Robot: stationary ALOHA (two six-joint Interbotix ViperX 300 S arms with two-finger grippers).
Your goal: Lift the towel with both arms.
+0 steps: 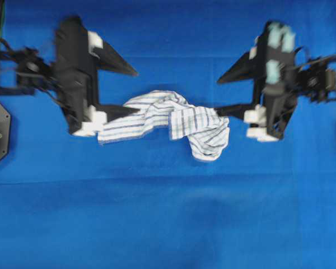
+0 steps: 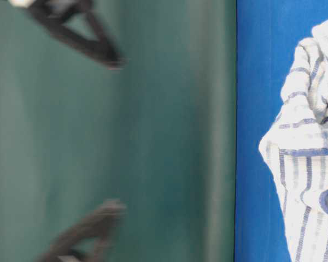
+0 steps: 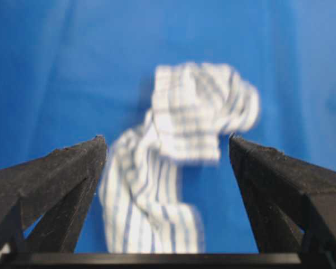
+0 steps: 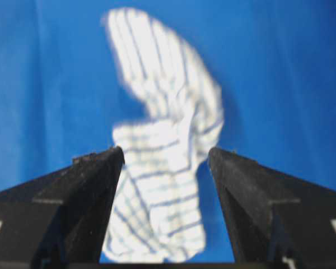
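Towel point(image 1: 168, 123) lies crumpled on the blue tabletop point(image 1: 168, 224), long axis running arm to arm. Left hand point(image 3: 168, 145) and right hand point(image 4: 165, 154) are both released, each straddling one towel end, equally near

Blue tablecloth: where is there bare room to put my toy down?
The plain blue tablecloth is bare along the whole bottom of the overhead view, below the crumpled white striped towel. Another bare strip runs along the top, between the two arms. The middle is crowded: the open left tool and open right tool flank the towel's ends.
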